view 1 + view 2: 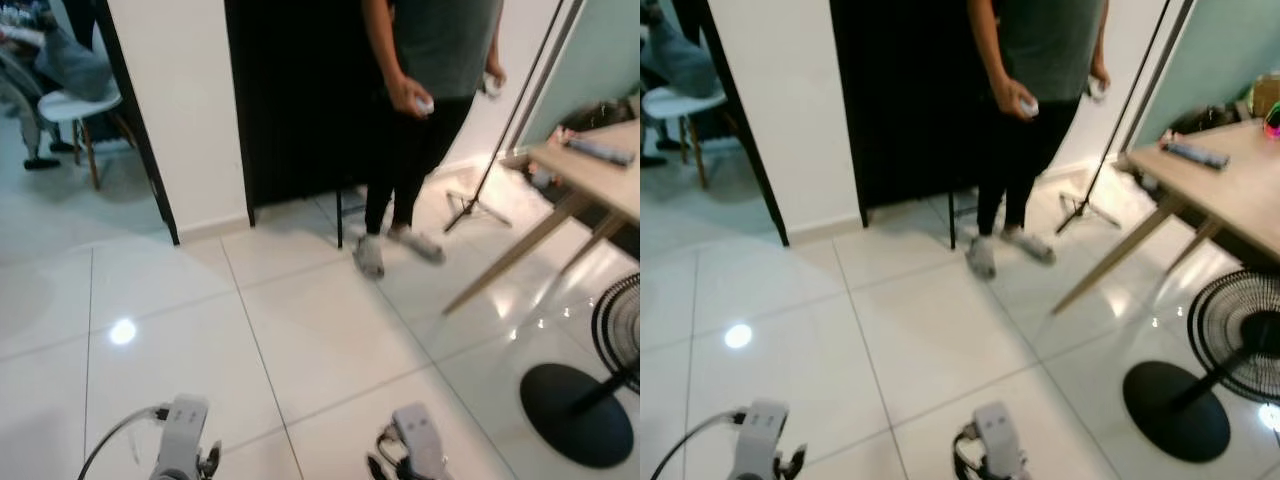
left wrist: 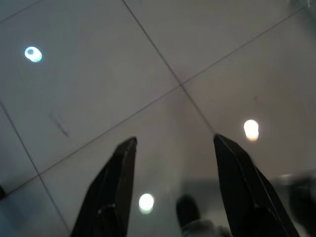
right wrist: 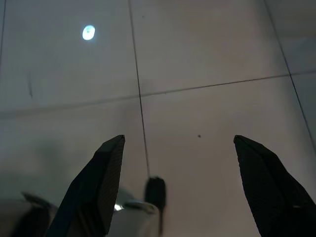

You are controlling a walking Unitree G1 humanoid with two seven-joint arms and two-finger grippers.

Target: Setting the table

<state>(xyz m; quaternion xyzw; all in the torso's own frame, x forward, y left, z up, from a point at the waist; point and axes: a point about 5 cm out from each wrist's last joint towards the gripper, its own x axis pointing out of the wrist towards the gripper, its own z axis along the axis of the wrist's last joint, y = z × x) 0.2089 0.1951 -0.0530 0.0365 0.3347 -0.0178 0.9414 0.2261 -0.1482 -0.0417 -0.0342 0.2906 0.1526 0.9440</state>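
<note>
Floor (image 1: 320,340): glossy white tiles with thin dark grout lines; wall (image 1: 170,110) cream, door panel (image 1: 295,100) black. Bench (image 1: 1230,190): pale wood top and legs; fan (image 1: 1230,350) black with a round black base; chair (image 1: 75,105) white-seated on wooden legs. Person (image 1: 425,90): grey shirt, black trousers, light grey shoes.
</note>
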